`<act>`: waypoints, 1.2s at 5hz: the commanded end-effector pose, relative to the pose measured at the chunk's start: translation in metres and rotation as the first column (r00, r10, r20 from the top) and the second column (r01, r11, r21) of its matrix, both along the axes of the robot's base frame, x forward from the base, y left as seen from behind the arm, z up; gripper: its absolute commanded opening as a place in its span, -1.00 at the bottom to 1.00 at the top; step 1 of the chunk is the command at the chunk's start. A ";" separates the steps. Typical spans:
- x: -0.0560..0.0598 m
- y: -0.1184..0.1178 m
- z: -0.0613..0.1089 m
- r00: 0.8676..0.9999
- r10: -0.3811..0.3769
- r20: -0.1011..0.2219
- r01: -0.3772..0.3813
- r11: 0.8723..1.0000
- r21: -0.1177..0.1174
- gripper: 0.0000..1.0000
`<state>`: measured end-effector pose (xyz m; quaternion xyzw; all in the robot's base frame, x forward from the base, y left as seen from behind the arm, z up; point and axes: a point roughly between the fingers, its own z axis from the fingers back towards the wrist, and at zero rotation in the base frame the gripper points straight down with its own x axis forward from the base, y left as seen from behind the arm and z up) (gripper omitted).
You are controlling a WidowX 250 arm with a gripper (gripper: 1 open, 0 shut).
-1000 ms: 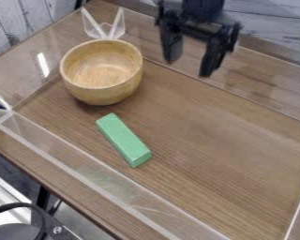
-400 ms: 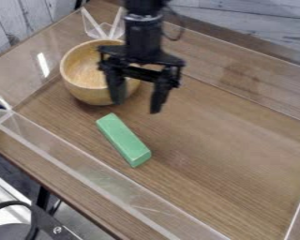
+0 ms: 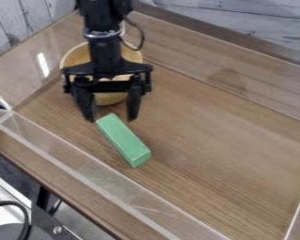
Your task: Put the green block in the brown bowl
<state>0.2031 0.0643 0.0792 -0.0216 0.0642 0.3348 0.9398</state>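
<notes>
The green block point(image 3: 124, 141) lies flat on the wooden table, slanting from upper left to lower right. My gripper point(image 3: 110, 106) points straight down just above the block's upper end, open wide with one finger on each side and nothing between them. Behind the gripper stands the brown bowl point(image 3: 76, 63), partly hidden by the arm and fingers; only the left and right sides of its rim and parts of its front wall show.
Clear plastic walls point(image 3: 40, 155) run along the table's left and front edges. A clear folded plastic piece sits at the back behind the bowl, mostly hidden by the arm. Bare wood table point(image 3: 228, 122) stretches to the right.
The gripper has swung from the back right down and left to just above the block's upper end, rolling its fingers round. It stayed open. Block and bowl have not moved.
</notes>
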 end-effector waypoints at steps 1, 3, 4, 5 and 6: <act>0.002 0.007 0.002 0.989 0.139 0.050 -0.140 0.990 0.012 1.00; 0.003 0.007 -0.018 0.975 0.217 0.040 -0.218 0.976 0.023 1.00; 0.004 0.006 -0.027 0.975 0.220 0.038 -0.222 0.975 0.032 1.00; 0.006 0.005 -0.036 0.974 0.223 0.036 -0.224 0.974 0.037 1.00; 0.008 0.003 -0.040 0.975 0.222 0.034 -0.223 0.974 0.039 1.00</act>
